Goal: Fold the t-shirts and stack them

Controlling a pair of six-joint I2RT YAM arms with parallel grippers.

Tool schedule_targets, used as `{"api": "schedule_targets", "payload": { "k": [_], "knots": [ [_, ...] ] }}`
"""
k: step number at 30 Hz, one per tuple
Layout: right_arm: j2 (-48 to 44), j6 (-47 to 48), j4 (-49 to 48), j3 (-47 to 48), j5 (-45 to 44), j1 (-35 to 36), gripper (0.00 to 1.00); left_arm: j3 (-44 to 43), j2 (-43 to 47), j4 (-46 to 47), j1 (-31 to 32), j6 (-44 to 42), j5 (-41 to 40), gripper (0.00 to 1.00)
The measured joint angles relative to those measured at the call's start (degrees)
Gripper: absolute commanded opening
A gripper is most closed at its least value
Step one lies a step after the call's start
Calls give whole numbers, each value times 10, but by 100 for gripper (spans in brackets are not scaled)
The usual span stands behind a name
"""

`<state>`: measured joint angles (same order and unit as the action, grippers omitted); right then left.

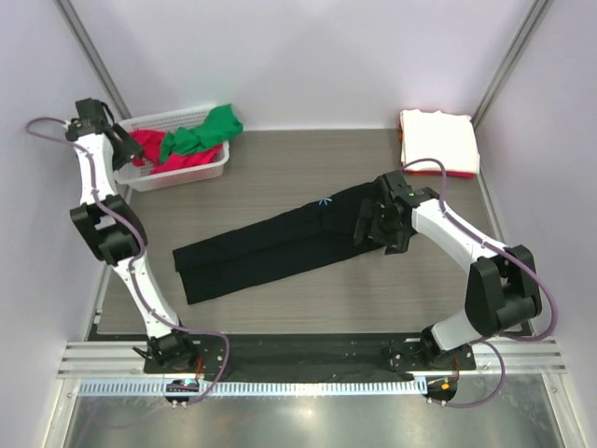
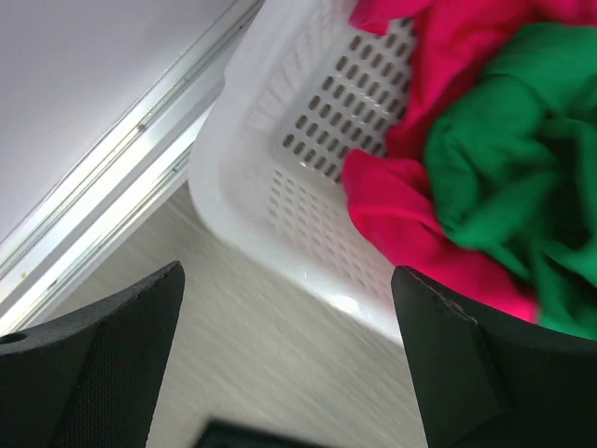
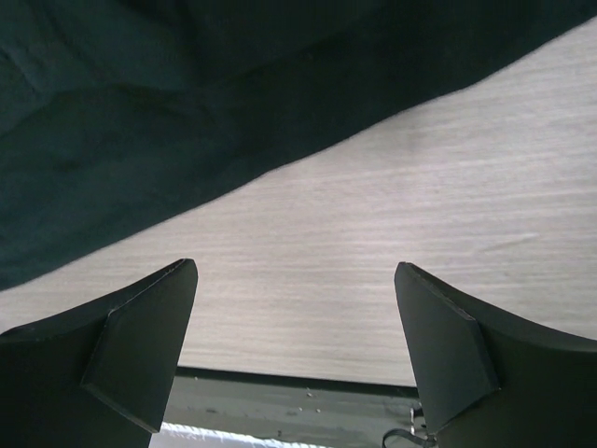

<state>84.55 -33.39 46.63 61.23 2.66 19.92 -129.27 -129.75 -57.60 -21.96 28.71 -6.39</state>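
A pair of black trousers lies folded into a long strip across the middle of the table; its edge fills the top of the right wrist view [image 3: 140, 121]. My right gripper [image 1: 373, 224] is open and empty, just above the strip's right end. A red t-shirt [image 1: 182, 161] and a green t-shirt [image 1: 210, 129] are bunched in the white lattice basket [image 1: 177, 177]; they also show in the left wrist view, red [image 2: 392, 201] and green [image 2: 513, 149]. My left gripper [image 1: 126, 149] is open and empty, raised beside the basket's left end. Folded white t-shirts [image 1: 438, 140] sit stacked at the back right.
The basket wall [image 2: 280, 168] is close in front of my left fingers, next to the metal frame post [image 2: 112, 177]. Grey enclosure walls stand on three sides. The table's near edge has a black strip [image 3: 298, 397].
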Motion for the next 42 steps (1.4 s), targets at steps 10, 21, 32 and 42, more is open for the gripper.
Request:
{"api": "schedule_targets", "payload": {
  "k": [10,21,32,42],
  "knots": [
    [64,-33,-37,40,-6,-2,93,155,278,-25,92,-13,-59,83],
    [279,-40,-53,180,-6,-38,93,649,474,42,270,48,25,76],
    [532,-7,34,587,1,-66,93,819,424,143,330,117,89,73],
    [676,2,-50,819,68,-70,100,767,359,218,648,296,150,74]
  ]
}}
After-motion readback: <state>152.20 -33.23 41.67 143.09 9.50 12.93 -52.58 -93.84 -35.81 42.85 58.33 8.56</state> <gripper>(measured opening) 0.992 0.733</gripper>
